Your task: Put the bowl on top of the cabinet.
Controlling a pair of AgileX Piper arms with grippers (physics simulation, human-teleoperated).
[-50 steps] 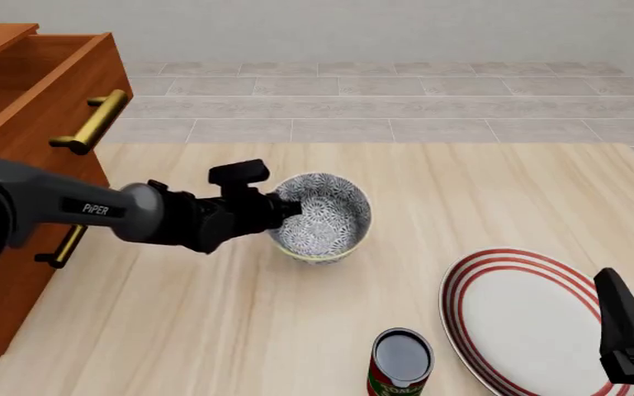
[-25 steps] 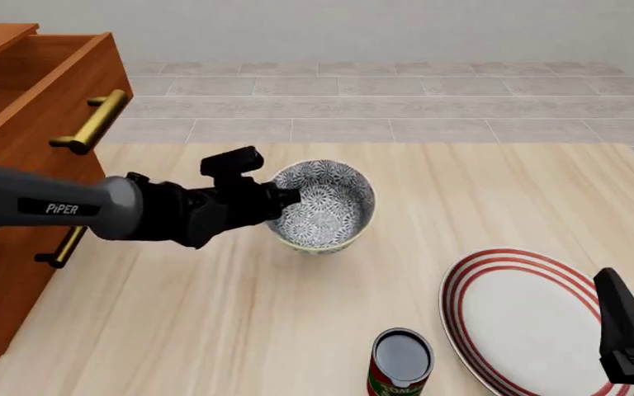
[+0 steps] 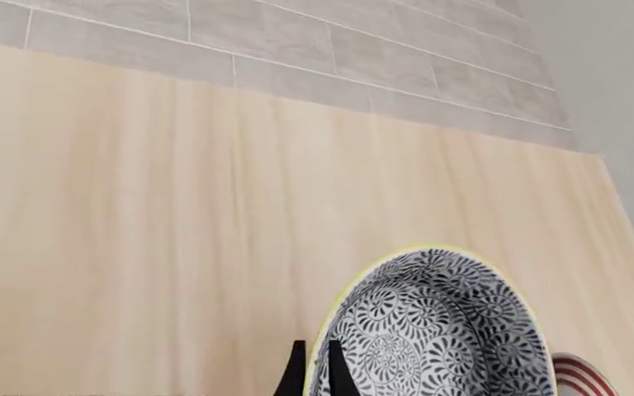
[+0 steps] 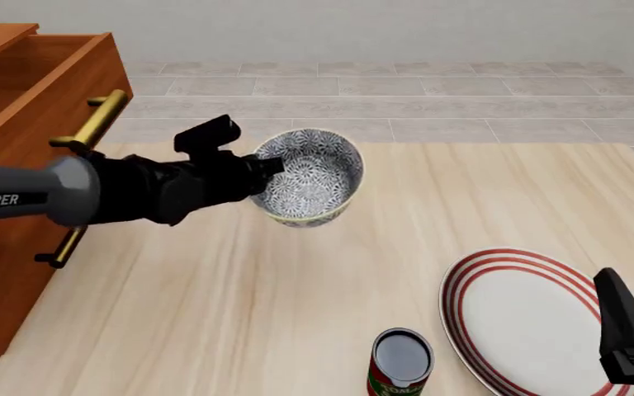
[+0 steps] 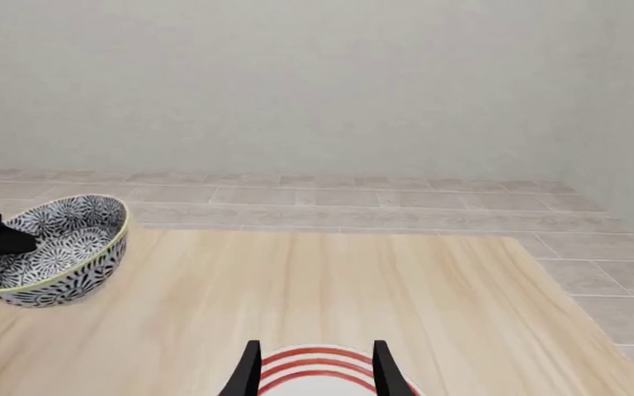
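The black-and-white patterned bowl (image 4: 314,176) hangs tilted above the table, its left rim pinched by my left gripper (image 4: 264,168), which is shut on it. In the left wrist view the fingers (image 3: 297,375) straddle the rim of the bowl (image 3: 438,330). The reddish-brown cabinet (image 4: 14,124) stands at the far left, its top drawer pulled open, left of the bowl. My right gripper (image 4: 629,334) stays at the near right edge, open, over the plate. The right wrist view shows the bowl (image 5: 59,247) off the table, and the right gripper (image 5: 317,353) holds nothing.
A red-ringed white plate (image 4: 515,318) lies at the near right. A dark open can (image 4: 402,361) stands just left of it at the front edge. A brass handle (image 4: 92,122) sticks out from the open drawer near my left arm.
My left gripper has lifted the bowl off the table and carried it up and to the left, toward the cabinet. The right arm has not moved.
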